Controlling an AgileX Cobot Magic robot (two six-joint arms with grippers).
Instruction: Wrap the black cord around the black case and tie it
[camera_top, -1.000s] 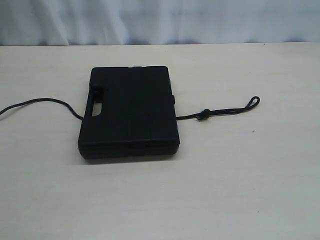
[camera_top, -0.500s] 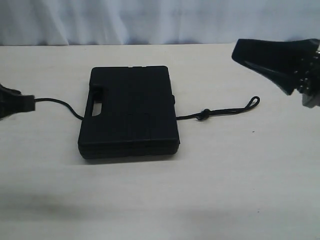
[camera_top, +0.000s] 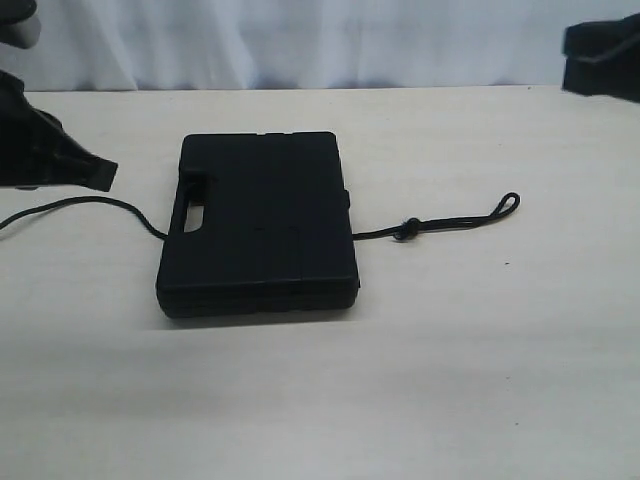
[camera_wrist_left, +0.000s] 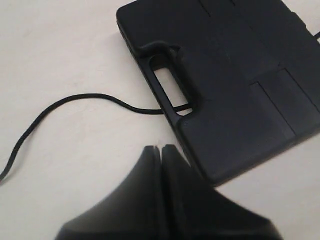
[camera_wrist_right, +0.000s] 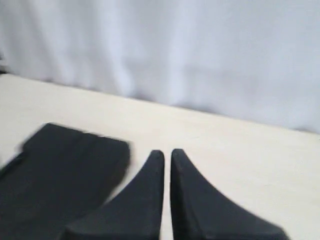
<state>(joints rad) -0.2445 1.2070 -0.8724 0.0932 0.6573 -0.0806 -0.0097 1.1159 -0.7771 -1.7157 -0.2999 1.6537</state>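
Note:
The black case (camera_top: 260, 225) lies flat in the middle of the table, handle slot toward the left. The black cord (camera_top: 90, 201) curves in from the left edge and passes under the case. It comes out on the right with its knot (camera_top: 407, 229) and narrow loop (camera_top: 508, 203) lying on the table. My left gripper (camera_top: 105, 175) hovers left of the case, above the cord, shut and empty. In the left wrist view the gripper (camera_wrist_left: 160, 148) points at the case (camera_wrist_left: 235, 85) near the cord (camera_wrist_left: 75, 97). My right gripper (camera_top: 570, 55) is high at the far right, shut; its wrist view shows the gripper (camera_wrist_right: 166, 152) beside the case (camera_wrist_right: 60, 170).
The table (camera_top: 450, 380) is a pale beige surface. A white curtain (camera_top: 320, 40) hangs along its back edge. Bare table lies in front of the case and to its right beyond the loop.
Both arms entered the view within the last second. The left gripper has lowered and moved right toward the case. The right gripper has moved to the top right corner. Case and cord stayed put.

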